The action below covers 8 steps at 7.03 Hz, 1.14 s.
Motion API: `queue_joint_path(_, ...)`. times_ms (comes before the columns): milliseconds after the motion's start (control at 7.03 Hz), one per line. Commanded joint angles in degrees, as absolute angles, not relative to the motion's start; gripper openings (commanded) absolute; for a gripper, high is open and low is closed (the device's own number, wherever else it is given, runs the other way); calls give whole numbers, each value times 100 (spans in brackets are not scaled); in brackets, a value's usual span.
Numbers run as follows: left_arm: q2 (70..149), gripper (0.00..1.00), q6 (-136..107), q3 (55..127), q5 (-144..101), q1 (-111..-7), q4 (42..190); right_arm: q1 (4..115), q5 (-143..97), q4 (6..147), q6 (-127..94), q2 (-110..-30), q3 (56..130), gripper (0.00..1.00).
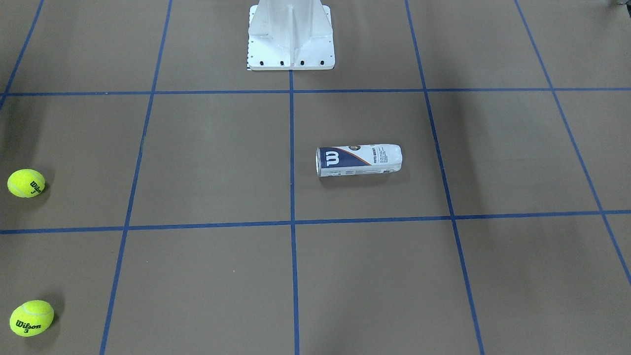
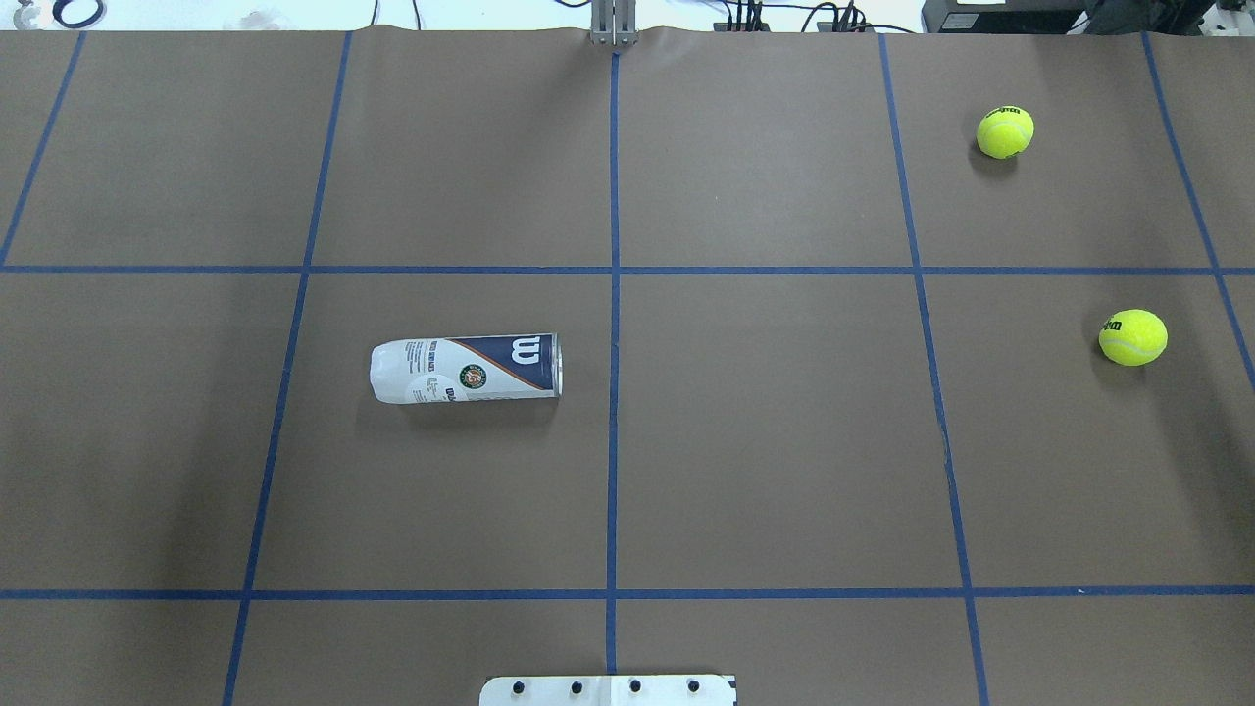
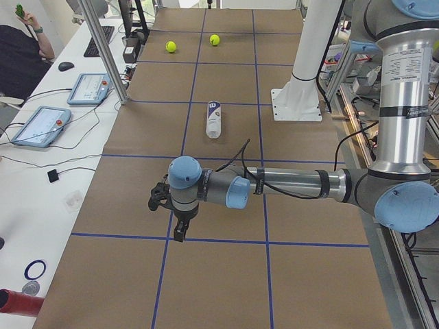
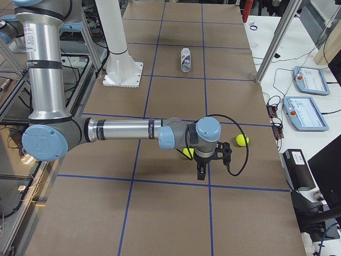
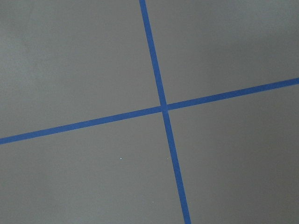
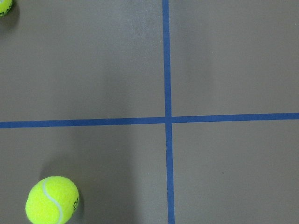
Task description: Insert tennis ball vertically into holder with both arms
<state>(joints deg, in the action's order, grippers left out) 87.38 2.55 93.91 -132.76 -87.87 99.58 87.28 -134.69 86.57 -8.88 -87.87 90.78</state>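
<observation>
The holder (image 2: 466, 367) lies on its side on the desk (image 2: 784, 441), well apart from a tennis ball (image 2: 1132, 336). I cannot tell if the left end effector (image 3: 178, 234) or right end effector (image 4: 201, 173) is wide or narrow. The round holder might roll away when grabbed.

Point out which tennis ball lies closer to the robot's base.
The ball in the same taped grid row as the holder, out on the robot's right. The other ball sits one row farther from the base.
</observation>
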Motion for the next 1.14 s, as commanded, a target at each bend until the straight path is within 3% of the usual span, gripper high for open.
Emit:
queue_joint_path(0,8693,100,298,9404,-13280,-8789,9984,8728,-13587,8649,-879,-8798,9122,100)
queue_joint_path(285,8649,100,237,9797,-13481,-8789,9967,8728,-13824,8648,-879,-8798,9097,100)
queue_joint_path(569,8859,100,116,10063,-13683,-8754,10944,8728,-13851,8640,-870,-8798,9140,100)
queue_joint_path(996,10218,100,-17,10397,-13746,-7474,11083,8728,-13991,8640,-870,-8798,9167,100)
